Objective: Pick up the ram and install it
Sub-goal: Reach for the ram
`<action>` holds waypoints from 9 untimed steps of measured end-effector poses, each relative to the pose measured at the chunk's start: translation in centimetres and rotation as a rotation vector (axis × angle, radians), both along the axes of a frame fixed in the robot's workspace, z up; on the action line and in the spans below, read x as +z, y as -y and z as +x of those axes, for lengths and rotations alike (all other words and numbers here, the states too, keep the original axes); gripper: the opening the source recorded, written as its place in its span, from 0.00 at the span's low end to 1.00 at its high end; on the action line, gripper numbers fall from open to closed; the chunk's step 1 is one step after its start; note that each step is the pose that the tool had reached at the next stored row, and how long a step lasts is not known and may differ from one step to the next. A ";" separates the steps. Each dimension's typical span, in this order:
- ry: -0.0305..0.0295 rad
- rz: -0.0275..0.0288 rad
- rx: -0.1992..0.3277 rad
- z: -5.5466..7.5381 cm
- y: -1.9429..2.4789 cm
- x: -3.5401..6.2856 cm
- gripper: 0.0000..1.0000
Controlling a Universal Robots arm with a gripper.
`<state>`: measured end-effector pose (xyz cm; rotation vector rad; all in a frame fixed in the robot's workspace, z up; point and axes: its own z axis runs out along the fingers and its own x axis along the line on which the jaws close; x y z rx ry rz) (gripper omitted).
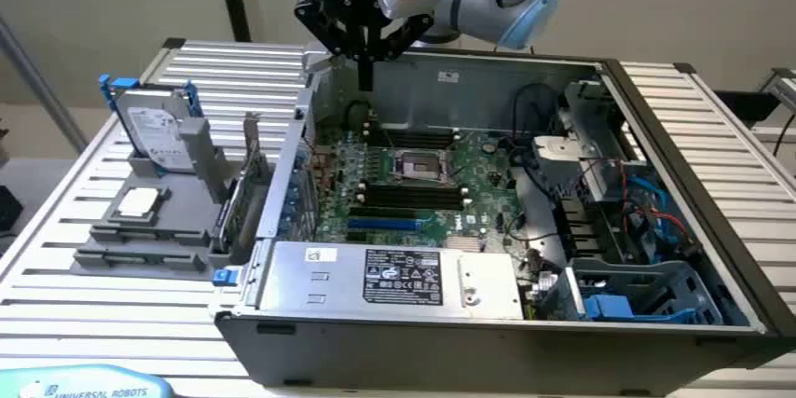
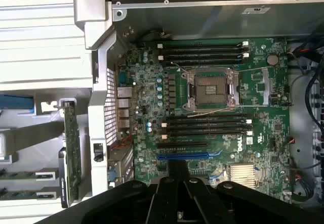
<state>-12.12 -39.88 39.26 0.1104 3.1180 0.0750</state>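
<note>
Green motherboard [image 1: 411, 184] lies inside an open grey computer case [image 1: 498, 81] on a slatted metal table [image 1: 75, 314]. The black claw [image 1: 365, 79] hangs above the inside of the case, pointing down at the board, its fingers pressed together on themselves. The ram [image 2: 24, 174] — a thin green stick — lies well apart from the claw, in a grey holder [image 1: 174, 240] on the table outside the case, to the exterior view's left of the claw. A hard drive [image 1: 156, 128] and an upright green card [image 1: 249, 188] stand in that same holder — both nearer the claw than the ram.
</note>
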 end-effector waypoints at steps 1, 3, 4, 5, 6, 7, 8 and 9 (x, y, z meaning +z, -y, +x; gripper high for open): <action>0.0000 0.0000 0.000 0.0 0.00 0.00 0.11; 0.0000 0.0000 0.000 0.0 0.00 0.00 0.11; 0.0000 0.0000 0.000 0.0 0.00 0.00 0.11; 0.0000 0.0000 0.000 0.0 0.00 0.00 0.11; 0.0000 0.0000 0.000 0.0 0.00 0.00 0.11; 0.0000 0.0000 0.000 0.0 0.00 0.00 0.11; 0.0000 0.0000 0.000 0.0 0.00 0.00 0.11; 0.0000 0.0000 0.000 0.0 0.00 0.00 0.11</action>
